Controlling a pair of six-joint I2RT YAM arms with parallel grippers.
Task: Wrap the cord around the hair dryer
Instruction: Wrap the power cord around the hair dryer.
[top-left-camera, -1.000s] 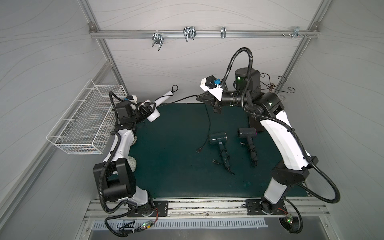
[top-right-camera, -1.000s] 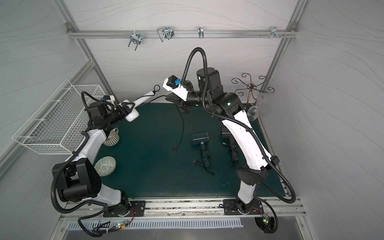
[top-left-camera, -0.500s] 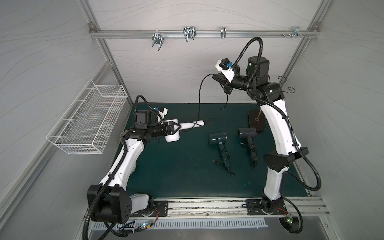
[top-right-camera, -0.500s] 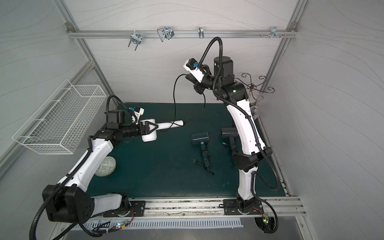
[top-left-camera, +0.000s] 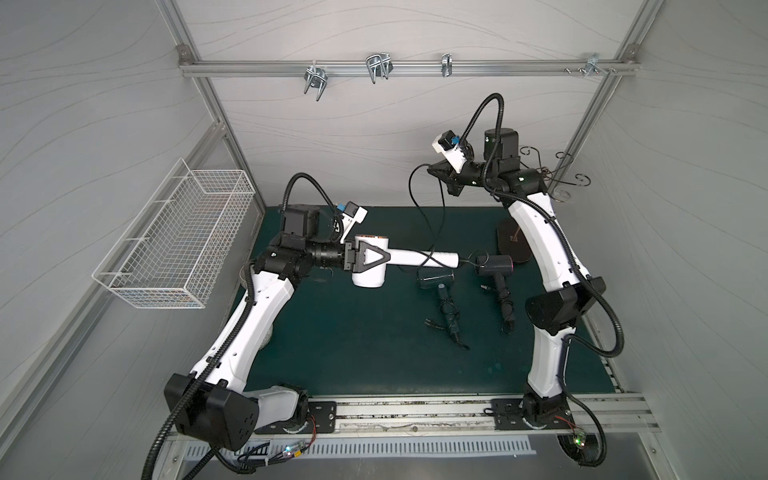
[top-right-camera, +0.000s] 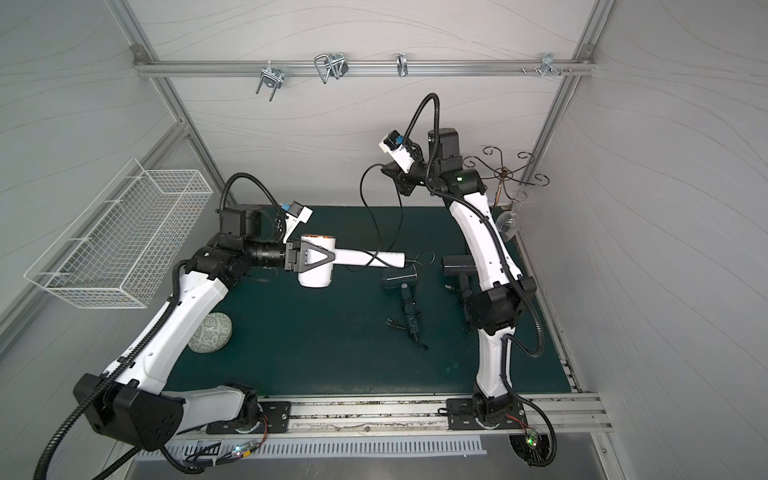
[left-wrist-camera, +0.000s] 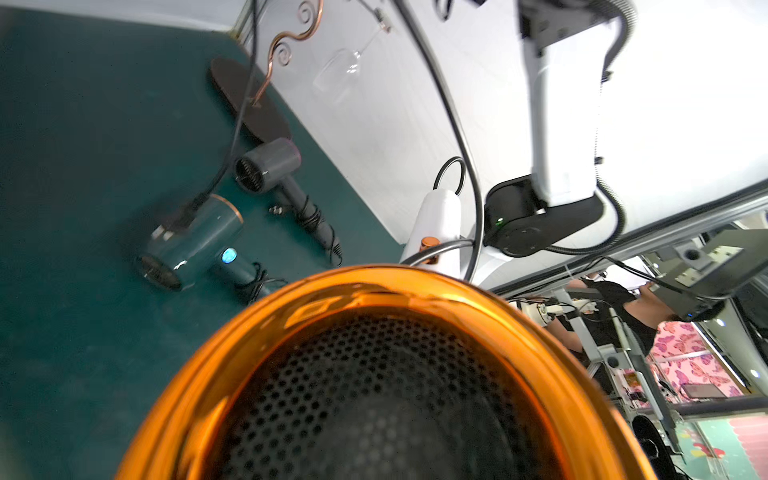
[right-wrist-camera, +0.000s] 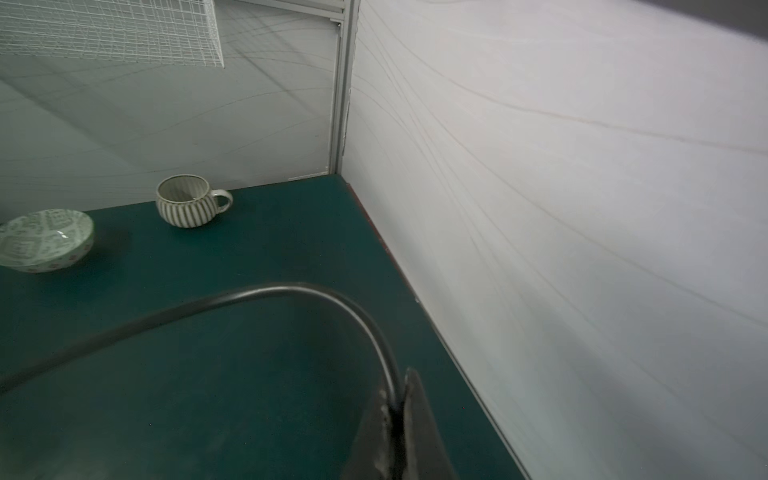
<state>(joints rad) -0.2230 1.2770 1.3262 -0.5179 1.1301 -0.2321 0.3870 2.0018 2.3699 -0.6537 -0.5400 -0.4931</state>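
Hair dryer brought to centre, left fingers grasping it, right fingers clenched on cord

Evenly bright top views; hair dryer looms blurred (glaring orange rim).

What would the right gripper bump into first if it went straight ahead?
Probably the green mat, close to the back wall. The right gripper, shut on the cord, points down at bare mat; the mug sits off to the side. Depth is hard to judge.
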